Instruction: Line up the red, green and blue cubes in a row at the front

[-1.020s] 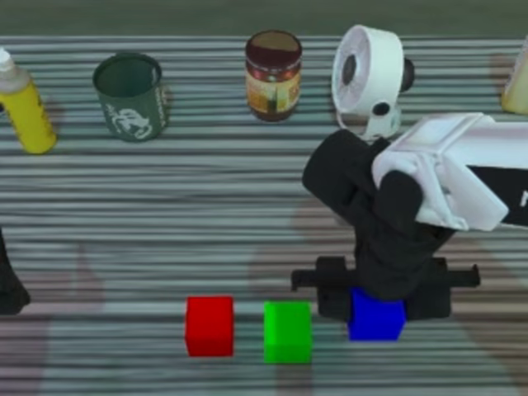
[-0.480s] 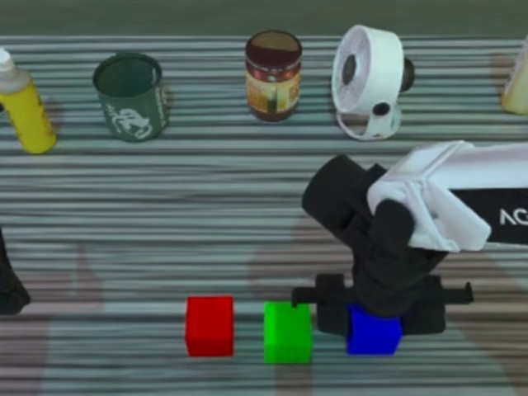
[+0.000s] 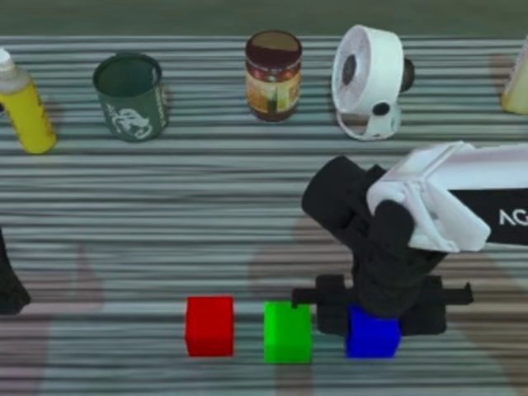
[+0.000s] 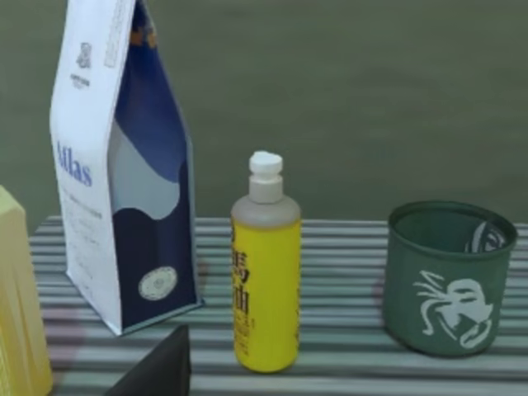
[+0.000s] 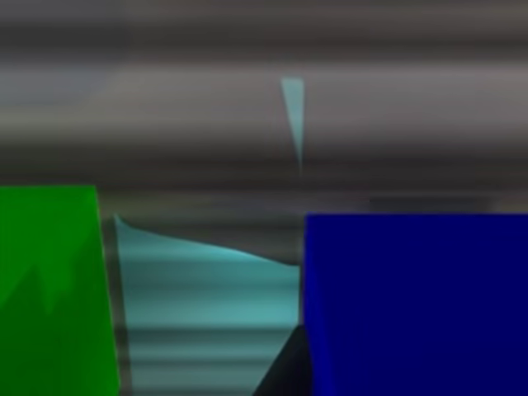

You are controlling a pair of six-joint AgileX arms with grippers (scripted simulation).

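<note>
Three cubes stand in a row near the table's front edge: the red cube point(image 3: 209, 326) on the left, the green cube point(image 3: 287, 332) in the middle, the blue cube point(image 3: 373, 334) on the right. My right gripper point(image 3: 375, 320) reaches down over the blue cube, one black finger on each side of it, shut on it. The right wrist view shows the blue cube point(image 5: 412, 305) close up, a dark finger point(image 5: 280, 375) against its side, and the green cube point(image 5: 49, 289) a small gap away. My left gripper point(image 3: 8, 289) is parked at the table's left edge.
Along the back stand a yellow bottle point(image 3: 25, 103), a green mug point(image 3: 130, 96), a brown jar point(image 3: 273, 76) and a white fan point(image 3: 369, 81). The left wrist view shows a blue and white bag point(image 4: 124, 165) beside the bottle point(image 4: 266, 272) and mug point(image 4: 450, 276).
My right gripper has come toward the front and slightly left with the blue cube, bringing it level with the green cube. Over the last half second it barely moved. The left arm stayed still.
</note>
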